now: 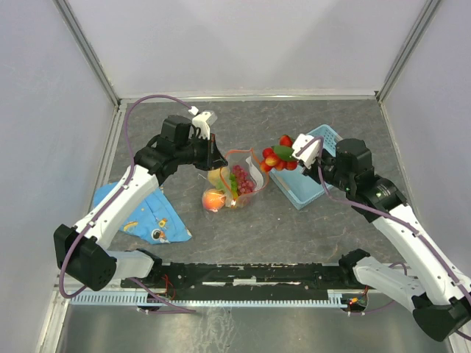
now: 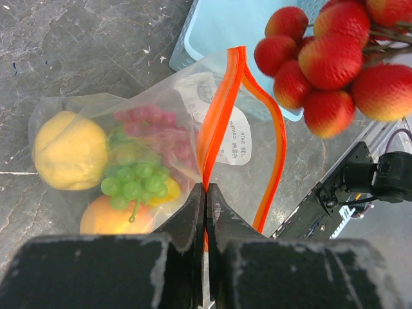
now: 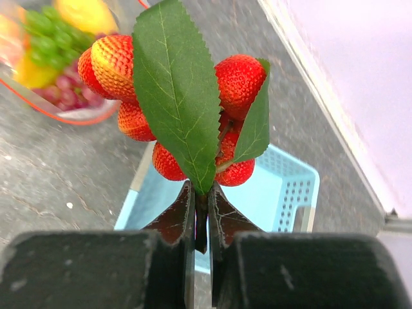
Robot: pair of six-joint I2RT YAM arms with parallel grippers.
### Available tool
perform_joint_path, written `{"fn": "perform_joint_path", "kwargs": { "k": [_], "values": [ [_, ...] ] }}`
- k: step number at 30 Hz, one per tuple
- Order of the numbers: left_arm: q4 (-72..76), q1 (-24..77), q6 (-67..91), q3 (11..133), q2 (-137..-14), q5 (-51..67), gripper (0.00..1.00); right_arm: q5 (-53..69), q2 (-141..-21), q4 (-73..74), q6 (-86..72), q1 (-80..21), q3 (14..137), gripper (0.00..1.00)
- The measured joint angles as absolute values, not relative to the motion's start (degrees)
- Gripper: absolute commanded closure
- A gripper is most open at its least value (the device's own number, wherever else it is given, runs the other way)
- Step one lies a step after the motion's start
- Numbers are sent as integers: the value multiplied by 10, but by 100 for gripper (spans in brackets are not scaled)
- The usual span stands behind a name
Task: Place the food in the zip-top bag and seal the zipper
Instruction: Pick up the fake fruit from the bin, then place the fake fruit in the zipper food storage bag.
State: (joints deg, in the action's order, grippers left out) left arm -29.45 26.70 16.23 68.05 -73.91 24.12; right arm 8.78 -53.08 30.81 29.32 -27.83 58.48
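Two grips to report, both closed. Your left jaws are pinched tight on the zipper [image 2: 217,122]. One orange-red strip runs straight down between the fingers, with no gap showing around it. The other strip bows away from it, so the mouth of the zip-top bag [image 1: 237,193] stands open, not sealed.

The bag sits on the worktop [image 1: 294,235] about mid-scene, mouth turned right and far. It is touching or just beside the left corner of the light-blue basket [image 1: 313,180]; you can't tell which from above. A white label [image 2: 233,138] shows on the plastic below the mouth.

Already in the bag:
- a lemon [image 2: 69,150] at the closed left end
- a peach [image 2: 106,220] just near of the lemon
- green grapes [image 2: 132,183] in the middle
- purple grapes [image 2: 154,125] beside them, toward the mouth
- a second yellow piece [image 2: 168,192] tucked against the green bunch

Your right jaws are shut on the stem of the strawberries [image 3: 116,61], right below two green leaves [image 3: 174,96]. That bunch is up off the worktop, hanging over the basket's left edge, just right of the bag mouth. In the left wrist view the berries hover beside the open strip, outside the bag.

The blue patterned cloth [image 1: 151,213] lies flat at the near left, partly under your left arm [image 1: 121,195], apart from the bag.
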Motion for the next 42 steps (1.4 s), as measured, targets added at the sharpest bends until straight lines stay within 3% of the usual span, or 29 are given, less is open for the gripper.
{"fn": "perform_joint_path", "kwargs": {
  "k": [14,42],
  "values": [
    [-294,267,162,681,-742,241,97,174,-525,267,286,-374,617,98],
    [-294,267,162,681,-742,242,97,196,-642,221,284,-401,588,98]
  ]
}}
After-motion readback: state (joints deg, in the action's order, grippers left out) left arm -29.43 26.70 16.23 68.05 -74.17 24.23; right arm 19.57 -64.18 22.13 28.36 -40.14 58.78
